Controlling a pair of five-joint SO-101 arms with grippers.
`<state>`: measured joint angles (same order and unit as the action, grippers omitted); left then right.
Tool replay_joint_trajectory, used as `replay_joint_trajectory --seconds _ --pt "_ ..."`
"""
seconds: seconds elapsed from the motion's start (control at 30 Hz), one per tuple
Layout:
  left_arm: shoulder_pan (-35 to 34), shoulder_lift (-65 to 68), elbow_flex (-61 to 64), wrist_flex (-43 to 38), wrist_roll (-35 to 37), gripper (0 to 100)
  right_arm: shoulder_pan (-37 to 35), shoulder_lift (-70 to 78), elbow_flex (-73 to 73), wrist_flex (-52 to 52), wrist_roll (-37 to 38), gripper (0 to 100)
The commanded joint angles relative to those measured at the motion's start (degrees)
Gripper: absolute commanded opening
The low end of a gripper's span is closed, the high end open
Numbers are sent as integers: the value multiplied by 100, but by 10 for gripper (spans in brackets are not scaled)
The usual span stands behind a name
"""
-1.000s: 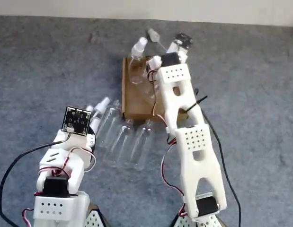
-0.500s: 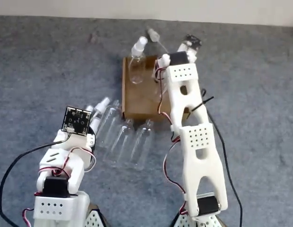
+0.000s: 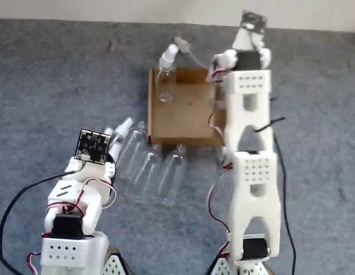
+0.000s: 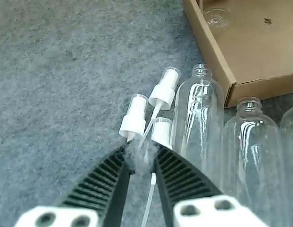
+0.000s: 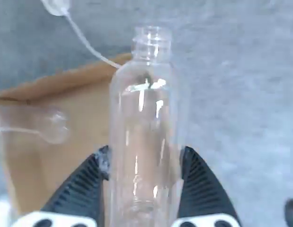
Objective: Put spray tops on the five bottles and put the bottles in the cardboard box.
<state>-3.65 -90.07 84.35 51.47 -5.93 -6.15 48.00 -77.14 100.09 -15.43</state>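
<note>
Right arm outstretched; right end effector (image 5: 144, 161) clamps bottle (image 5: 144, 104) over box (image 3: 151, 109) edge. Left end effector (image 4: 142, 153) closed at spray tops (image 4: 164, 90).

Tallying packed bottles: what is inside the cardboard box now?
One clear bottle lies in the cardboard box, spray top over the far wall. The right arm hides its right edge.

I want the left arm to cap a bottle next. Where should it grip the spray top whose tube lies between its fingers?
Probably by the white collar, coming from the end of its thin tube, where the closed left gripper sits. The collar looks rigid and wide; the tube would likely bend.
</note>
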Motion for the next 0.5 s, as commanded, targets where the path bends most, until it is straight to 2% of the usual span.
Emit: replay_joint_trajectory --seconds 0.0,0.13,0.27,0.37,0.47 --pt "-48 -48 -13 -97 -44 5 497 -1736 1684 127 800 3" --pt "-48 -48 -13 -97 -53 5 857 -3275 4048 127 2242 3" --pt "-48 -48 -4 -97 -53 5 1165 -4365 6237 31 2848 3" --pt "-48 -48 57 -123 -53 5 1226 -4901 7512 -620 3262 3" --pt "-48 -48 57 -123 -53 5 1218 -5174 8822 -1851 3376 3"
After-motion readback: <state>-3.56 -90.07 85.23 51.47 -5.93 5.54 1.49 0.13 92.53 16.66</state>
